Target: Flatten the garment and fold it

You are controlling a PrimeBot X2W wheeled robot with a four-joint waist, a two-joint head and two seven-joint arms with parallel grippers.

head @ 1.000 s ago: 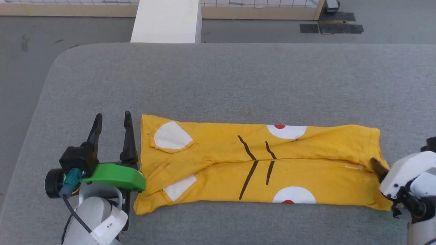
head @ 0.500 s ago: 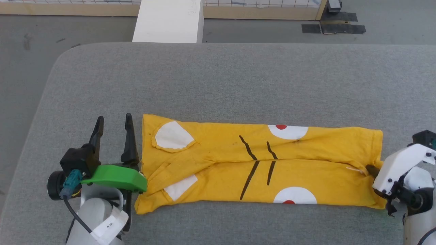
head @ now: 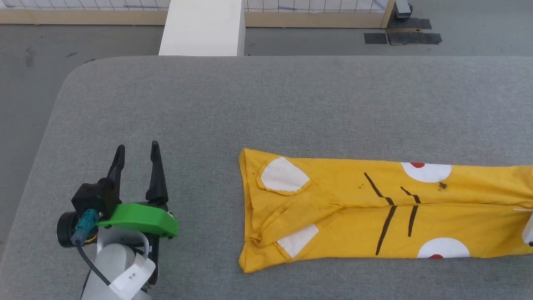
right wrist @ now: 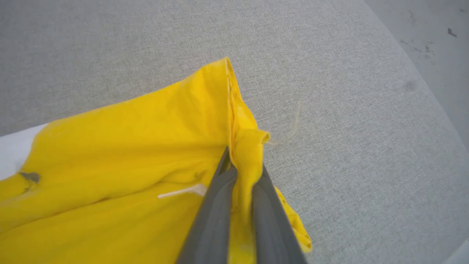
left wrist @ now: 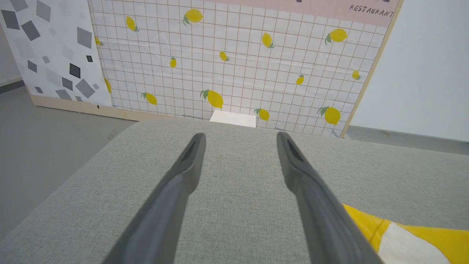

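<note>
Right pincer (right wrist: 243, 161) clamped on the garment (head: 354, 221) at its hem; left pincer (head: 138, 146) spread wide, empty, well apart

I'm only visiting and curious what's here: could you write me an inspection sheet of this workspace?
Surface: grey fabric-covered table, rounded corner.
Job's things: mustard-yellow T-shirt folded into a long strip, lying on the table.
Clutter: nothing seen.
Pincers: left pincer open, empty, apart from the T-shirt; right pincer shut on the T-shirt's edge.
Cables: black cable with teal plug at the left wrist.
Surroundings: grey floor, white block, black tape patches, lemon-print wall panel.
</note>
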